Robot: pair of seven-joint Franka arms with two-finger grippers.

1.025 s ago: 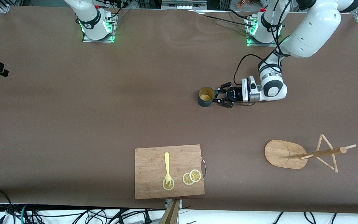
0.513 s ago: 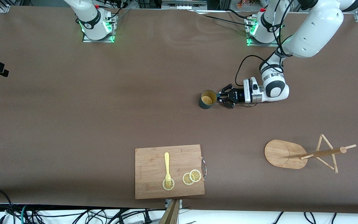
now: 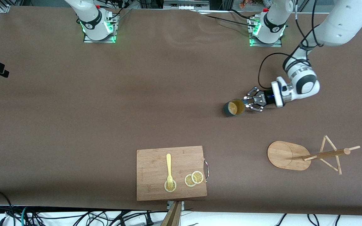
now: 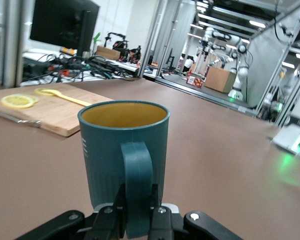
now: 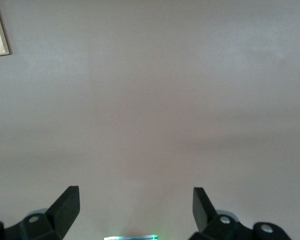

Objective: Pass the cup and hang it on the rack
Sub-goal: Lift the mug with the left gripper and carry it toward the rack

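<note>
The left gripper [image 3: 249, 104] is clamped narrowly on the loop handle of the cup [image 3: 233, 108], with one finger pressed against each side of the handle; in the left wrist view the fingertips [image 4: 157, 212] pinch the handle's lower part, and the cup [image 4: 124, 150] stands upright directly in front of the gripper [image 4: 136, 216], its yellow-tan interior showing at the rim. The cup is carried by the handle alone, with its body projecting from the fingertips toward the right arm's end of the table. Cup and left gripper are over bare table, well apart from the rack [image 3: 306, 154]. The rack stands nearer to the front camera than the table area under the cup, toward the left arm's end, with its oval base flat on the table. The cutting board [image 3: 156, 185] lies well apart from the rack, toward the right arm's end. The right arm waits: its gripper [image 5: 136, 207] hangs over bare table with its fingers spread wide and nothing between them
</note>
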